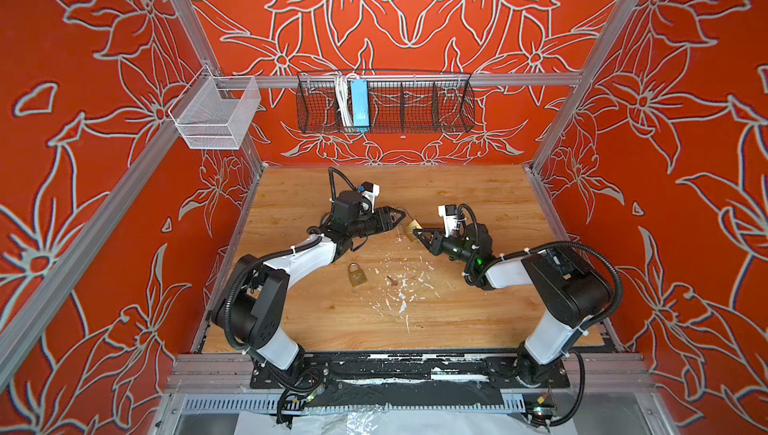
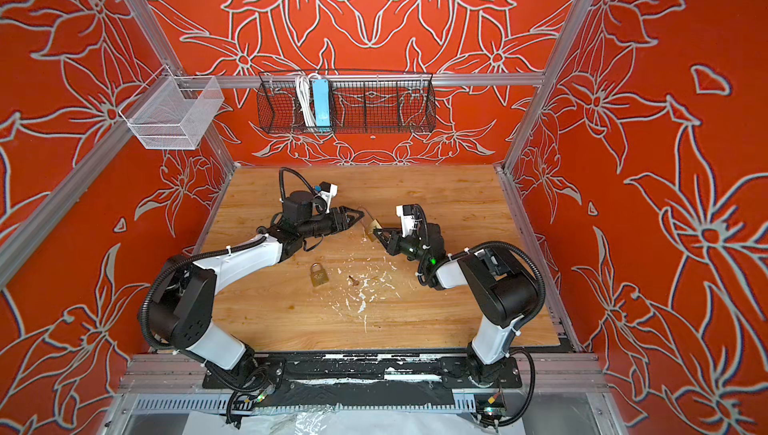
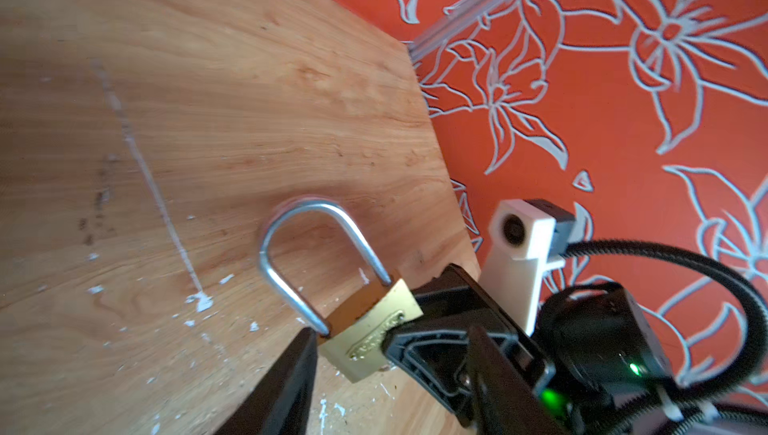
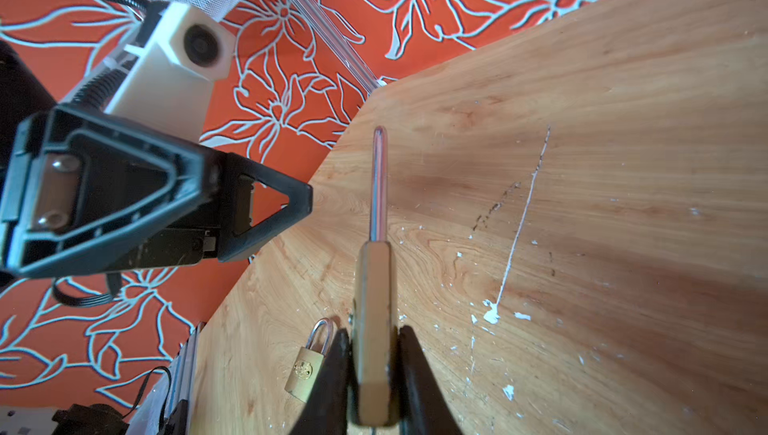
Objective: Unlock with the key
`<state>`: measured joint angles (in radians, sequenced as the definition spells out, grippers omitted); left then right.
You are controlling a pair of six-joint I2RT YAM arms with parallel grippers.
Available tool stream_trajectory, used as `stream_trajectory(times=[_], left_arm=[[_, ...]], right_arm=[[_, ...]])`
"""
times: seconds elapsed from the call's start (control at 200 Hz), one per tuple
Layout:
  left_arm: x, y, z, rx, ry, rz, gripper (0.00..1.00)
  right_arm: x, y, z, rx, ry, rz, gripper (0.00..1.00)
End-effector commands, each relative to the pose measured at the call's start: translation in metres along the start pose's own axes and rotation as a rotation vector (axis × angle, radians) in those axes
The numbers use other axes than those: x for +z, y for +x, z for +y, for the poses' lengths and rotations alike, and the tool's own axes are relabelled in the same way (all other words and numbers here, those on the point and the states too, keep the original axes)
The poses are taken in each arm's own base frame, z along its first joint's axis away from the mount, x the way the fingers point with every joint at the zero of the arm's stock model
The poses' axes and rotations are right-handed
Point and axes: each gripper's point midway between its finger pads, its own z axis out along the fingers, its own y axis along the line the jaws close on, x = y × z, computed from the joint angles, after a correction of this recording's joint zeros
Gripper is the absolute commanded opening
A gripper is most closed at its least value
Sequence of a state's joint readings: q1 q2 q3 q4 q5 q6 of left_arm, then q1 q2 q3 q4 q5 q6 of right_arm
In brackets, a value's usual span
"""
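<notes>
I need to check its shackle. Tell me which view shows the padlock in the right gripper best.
The left wrist view: the held padlock shows its brass face and whole shackle loop, close up. The right wrist view shows it edge-on in the right gripper. In both top views it is tiny.

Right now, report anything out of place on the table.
The small brownish key lies loose on the scuffed wooden table among white flecks, held by neither arm, though the right gripper grips a brass padlock. A second brass padlock lies flat nearby.
</notes>
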<state>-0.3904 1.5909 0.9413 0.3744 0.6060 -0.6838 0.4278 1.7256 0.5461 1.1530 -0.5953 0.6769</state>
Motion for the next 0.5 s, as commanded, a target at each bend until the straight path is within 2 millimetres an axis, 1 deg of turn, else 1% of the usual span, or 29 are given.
stream_trajectory(times=[0.0,0.105,0.15,0.225,0.3,0.4,0.495], left_arm=[[0.0,-0.001,-0.039,0.15,0.213,0.03,0.53],[0.0,0.003,-0.044,0.197,0.281,0.01,0.52],[-0.002,0.004,-0.048,0.231,0.314,-0.01,0.51],[-0.007,0.004,-0.055,0.282,0.358,-0.052,0.51],[-0.014,0.006,-0.065,0.351,0.412,-0.107,0.51],[-0.024,0.006,-0.073,0.396,0.451,-0.181,0.5],[-0.022,0.008,-0.075,0.392,0.444,-0.167,0.49]], right_arm=[[-0.013,-0.033,0.037,-0.061,-0.157,-0.127,0.0],[-0.018,-0.039,0.045,-0.059,-0.17,-0.147,0.0],[-0.02,-0.044,0.052,-0.061,-0.187,-0.155,0.0],[-0.028,-0.058,0.065,-0.056,-0.207,-0.194,0.0],[-0.037,-0.071,0.085,-0.072,-0.245,-0.223,0.0],[-0.046,-0.085,0.1,-0.085,-0.24,-0.256,0.0],[-0.056,-0.094,0.11,-0.098,-0.233,-0.285,0.0]])
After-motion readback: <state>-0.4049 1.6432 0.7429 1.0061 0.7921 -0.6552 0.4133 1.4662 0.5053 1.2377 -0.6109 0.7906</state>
